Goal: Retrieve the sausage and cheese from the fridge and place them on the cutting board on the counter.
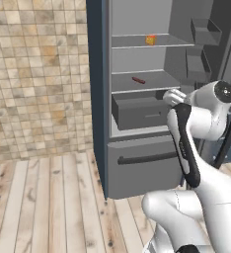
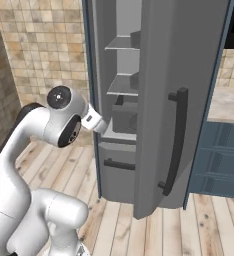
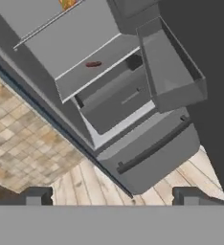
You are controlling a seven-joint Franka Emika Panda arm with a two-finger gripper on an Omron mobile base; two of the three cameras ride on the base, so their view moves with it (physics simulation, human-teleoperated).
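In the left base view a tiled wall (image 1: 38, 74) of beige and brown squares fills the left side, above a floor (image 1: 48, 202) of pale wooden planks. To the right of the wall stands the fridge (image 1: 98, 99), its dark blue-grey side facing the camera and its upper compartment open on a grey shelved interior. The cheese (image 1: 150, 40), a small yellow-orange block, sits on the upper shelf near its middle. One shelf lower lies the sausage (image 1: 138, 80), a thin dark red-brown stick resting at a slant near the middle of that shelf. Below it a grey drawer (image 1: 139, 111) stands pulled partly out, and under that a lower freezer front (image 1: 147, 165) carries a dark bar handle. Two door bins (image 1: 204, 32) hang on the inside of the open door at the far right. The white arm (image 1: 196, 128) rises from the lower right, its wrist reaching in front of the drawer.

In the right base view the open fridge door (image 2: 164, 100) with its dark bar handle hides most of the interior; farther right a strip of beige counter (image 2: 229, 102) sits over blue cabinet drawers (image 2: 221, 160).

In the hand view, the gripper (image 3: 112, 196) shows its two dark fingertips (image 3: 37, 195) spread wide apart with nothing between them, well short of the shelves. The sausage lies on the middle shelf, toward the top left of that view.
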